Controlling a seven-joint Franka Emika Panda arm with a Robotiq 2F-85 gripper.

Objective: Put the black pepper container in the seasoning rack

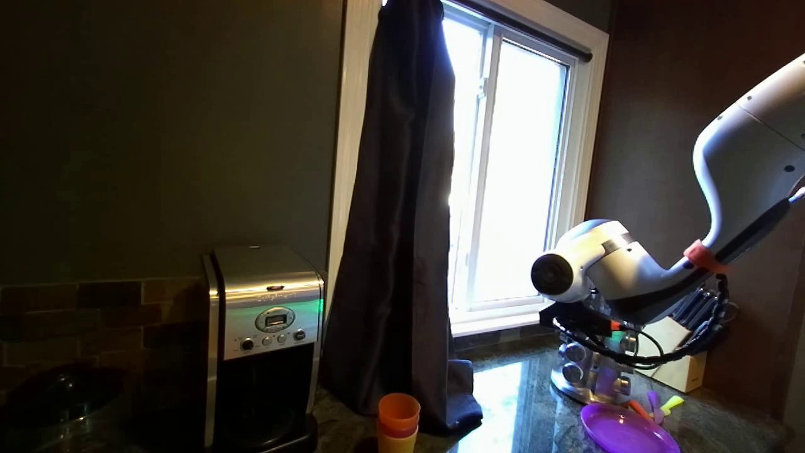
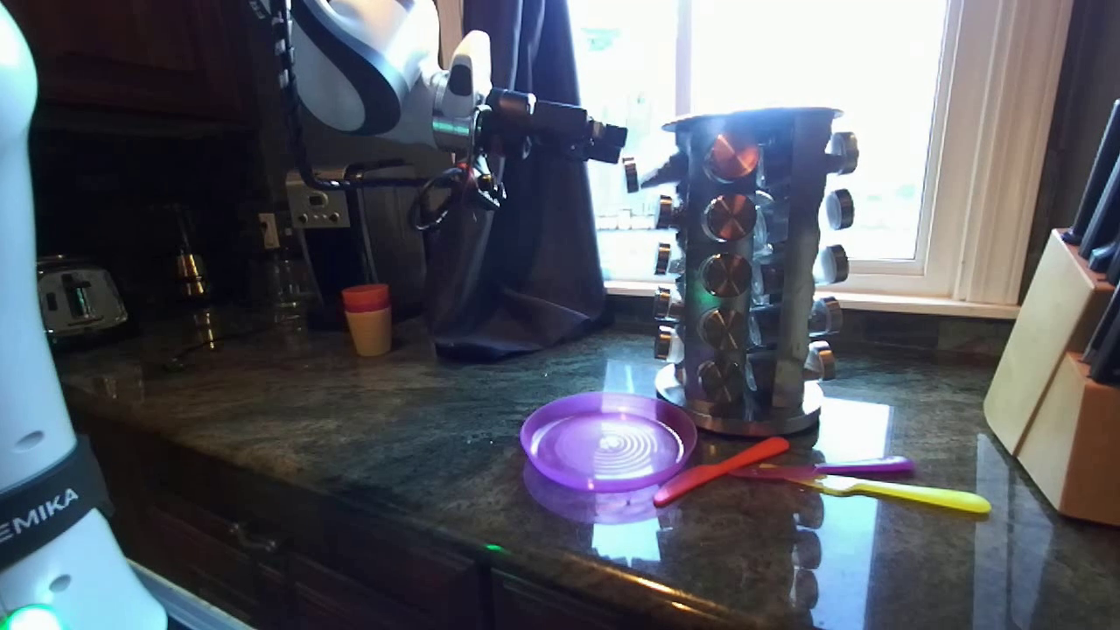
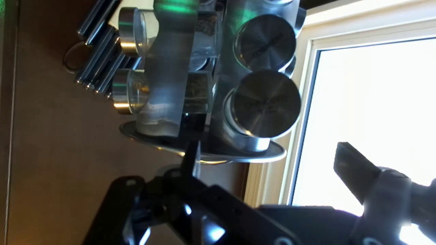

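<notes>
Jutting from the top tier of the seasoning rack (image 2: 801, 219): one jar (image 3: 265, 103), farther out than its neighbours, lid end tipped downward, inner end meeting the rack. Lettering on its lid too blurred to confirm it as the black pepper container. Tiers below: more clear jars (image 2: 728, 276) lying on their sides, shiny lids facing out. Rack upright on the counter (image 2: 394, 420), round metal top, round base below.

Gripper (image 3: 267, 145) level with the top tier, fingers spread wide apart. Wrist view shows the rack upside down, the tipped lid in line with the space between the fingers, a gap showing to each. White arm (image 1: 641, 277) bent above the counter.

In an exterior view, just in front of the rack base: purple plate (image 2: 604, 442), red utensil (image 2: 722, 471) beside its rim, purple utensil (image 2: 862, 466) and yellow utensil (image 2: 919, 494) with ends overlapping. Pale knife block (image 2: 1041, 350) at the right edge, dark handles slanting out of it.

Farther off: stacked cups (image 2: 367, 328), orange at the top, near a dark curtain (image 2: 525, 219) that reaches down to the counter. Coffee maker (image 1: 267, 343) past the cups, partly in shadow. Bright window (image 1: 522, 176) behind the rack.
</notes>
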